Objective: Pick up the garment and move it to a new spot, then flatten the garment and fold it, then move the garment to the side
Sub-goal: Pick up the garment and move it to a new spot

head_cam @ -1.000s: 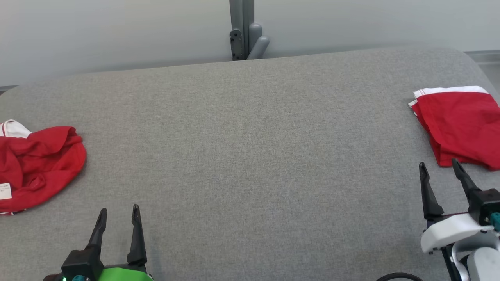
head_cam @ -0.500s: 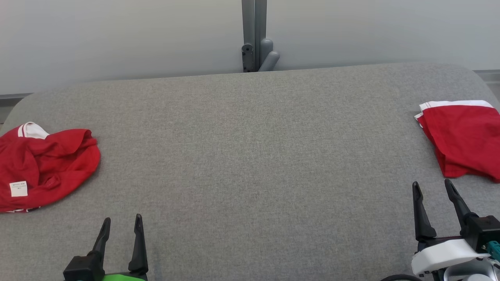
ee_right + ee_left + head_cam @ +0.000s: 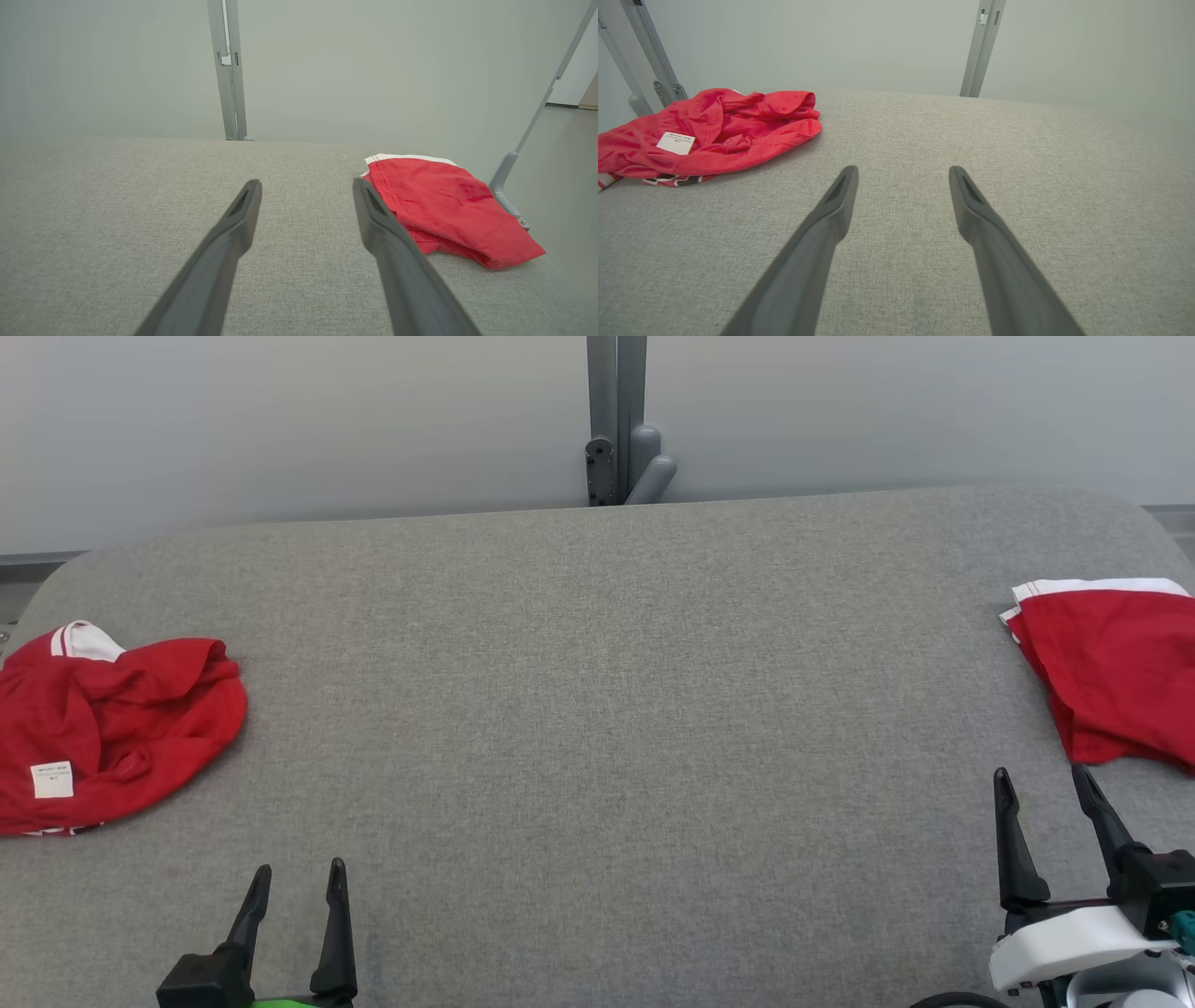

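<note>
Grey woven tabletop point(image 3: 597, 709) carries a crumpled red cloth garment point(image 3: 121, 728), likely limp and light, best pinched at a raised fold; left gripper point(image 3: 300, 868) and right gripper point(image 3: 1039, 772) gape empty.

I see a wide table point(image 3: 597, 709) covered in grey woven fabric, with rounded far corners. Two things lie on it, well apart. At the left edge sits a crumpled red garment point(image 3: 140, 719), bunched in loose folds. It has a white ribbed band point(image 3: 84, 642) at its far side and a small white label point(image 3: 51, 779) facing up nearer the front edge. At the right edge lies a folded red garment point(image 3: 1116, 677), fairly flat, with a white stripe point(image 3: 1092, 586) along its far side; part of it runs past my view's border.
</note>
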